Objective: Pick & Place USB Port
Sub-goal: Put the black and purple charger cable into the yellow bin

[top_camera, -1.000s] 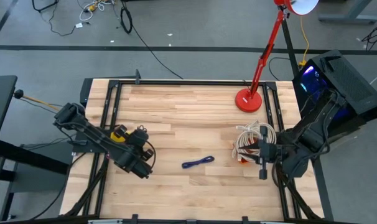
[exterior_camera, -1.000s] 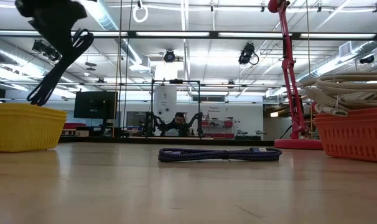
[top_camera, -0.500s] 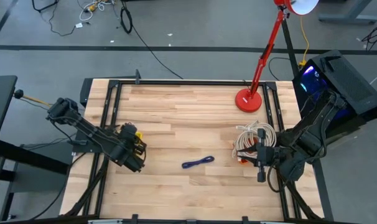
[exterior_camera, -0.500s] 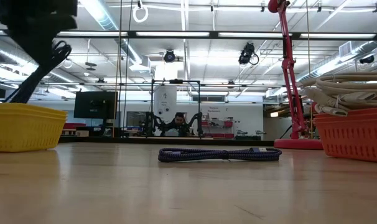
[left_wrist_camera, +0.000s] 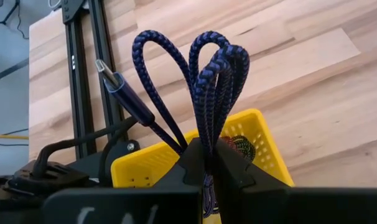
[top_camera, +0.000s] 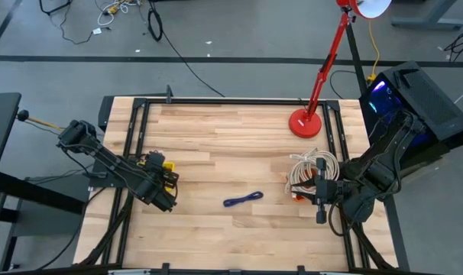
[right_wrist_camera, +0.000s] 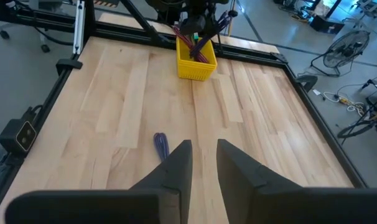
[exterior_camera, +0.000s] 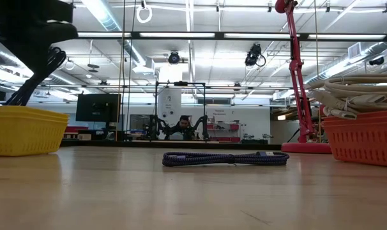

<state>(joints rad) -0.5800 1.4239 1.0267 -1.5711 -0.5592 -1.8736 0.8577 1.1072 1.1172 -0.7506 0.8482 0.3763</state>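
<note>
A bundled dark-blue braided USB cable (left_wrist_camera: 208,81) is in my left gripper (left_wrist_camera: 208,152), which is shut on it just above the yellow basket (top_camera: 157,163) at the table's left. In the low view the bundle (exterior_camera: 37,76) hangs beside the basket's rim (exterior_camera: 24,114). A second blue cable (top_camera: 243,200) lies flat on the wood mid-table. My right gripper (right_wrist_camera: 204,163) is open and touches nothing. It waits next to the orange basket (top_camera: 299,191) at the table's right. My left gripper pinches the bundled cable between its two fingers, across several strands gathered side by side (left_wrist_camera: 207,140). The loops (left_wrist_camera: 216,59) and the plug end (left_wrist_camera: 107,70) stick out past the fingertips. The bundle is lifted clear of the table and hangs slanting over the yellow basket.
The orange basket (exterior_camera: 366,137) holds coiled white cables (top_camera: 312,169). A red desk lamp stands on its round base (top_camera: 305,123) at the far right. Black frame rails (top_camera: 132,137) run along the table's edges. Bare wood lies between the two baskets.
My left gripper has carried the bundled cable toward the table's left edge and a little toward the far edge, from beside the yellow basket to over it, then nearly stopped. The cable on the table and my right arm have stayed put.
</note>
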